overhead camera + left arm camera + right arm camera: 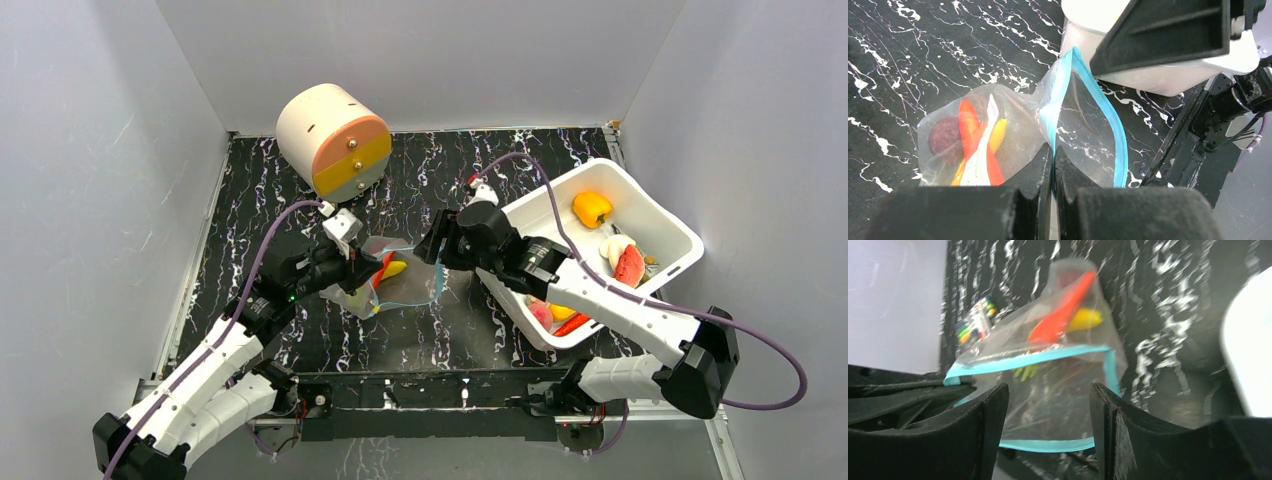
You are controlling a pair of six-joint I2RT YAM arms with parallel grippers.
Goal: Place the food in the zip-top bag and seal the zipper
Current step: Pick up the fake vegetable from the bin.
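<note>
Zip-top bag (pixel 400 275) lies about mid-tabletop, a bit toward the left edge. Its body points at the left arm and its mouth faces the right edge. My left gripper (pixel 1053 157) is pressed together on one lip of the mouth, pinching it right at the teal zipper (pixel 1121 160). The other lip bows away from it, so the mouth stands open and is not sealed. My right gripper (pixel 1048 395) is spread wide, pinching nothing, and sits just at the mouth. In the right wrist view the teal strip runs across between the two fingers and the opening sits right in the gap. Already inside, toward the bag's closed end: red chili (pixel 1060 315), a banana (pixel 1084 319) touching it, and a dark brown piece (pixel 945 137) beside them. More food waits in the white tub (pixel 660 207) at the right edge, including the bell pepper (pixel 592 207) and a pink piece (pixel 628 266); the rest is too small to name. My call is that filling is partway done and sealing is not started. The key relation is that the mouth faces the right gripper and the zipper's long axis runs roughly near edge to far edge. So anything coming from the tub travels leftward straight into the opening. The right arm is clearly nearer the tub, while the left only anchors the lip. Risk as I read it: floppy film, one lip held, so the mouth may sag. A cream drum (pixel 330 140) sits near the far-left corner, well apart from everything.
</note>
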